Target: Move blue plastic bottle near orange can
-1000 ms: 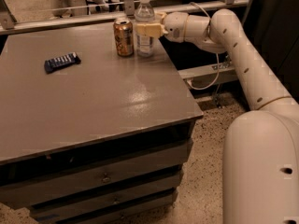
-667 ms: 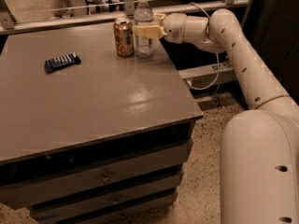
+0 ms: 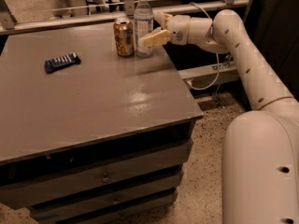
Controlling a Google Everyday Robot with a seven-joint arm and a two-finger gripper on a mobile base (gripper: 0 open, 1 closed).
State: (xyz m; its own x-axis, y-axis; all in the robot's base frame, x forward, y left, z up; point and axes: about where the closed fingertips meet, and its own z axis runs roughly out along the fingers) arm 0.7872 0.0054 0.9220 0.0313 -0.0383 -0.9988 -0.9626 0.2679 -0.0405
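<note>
The blue plastic bottle (image 3: 143, 17), clear with a white cap, stands upright at the far edge of the table. The orange can (image 3: 124, 37) stands upright just to its left, almost touching it. My gripper (image 3: 150, 30) is at the bottle's right side with its fingers spread open. The front finger (image 3: 154, 38) reaches across the bottle's lower right part, and the back finger (image 3: 160, 18) shows just behind the bottle. The bottle rests on the table, not lifted.
A small flat dark-blue wrapped bar (image 3: 62, 62) lies on the left of the grey table (image 3: 107, 106). A metal rail (image 3: 84, 17) runs behind the table's far edge. Drawers sit below the tabletop. My arm reaches in from the right over speckled floor.
The fingers have spread apart and let go of the bottle, and the gripper has drawn back slightly to the right. The bottle and the can have not moved.
</note>
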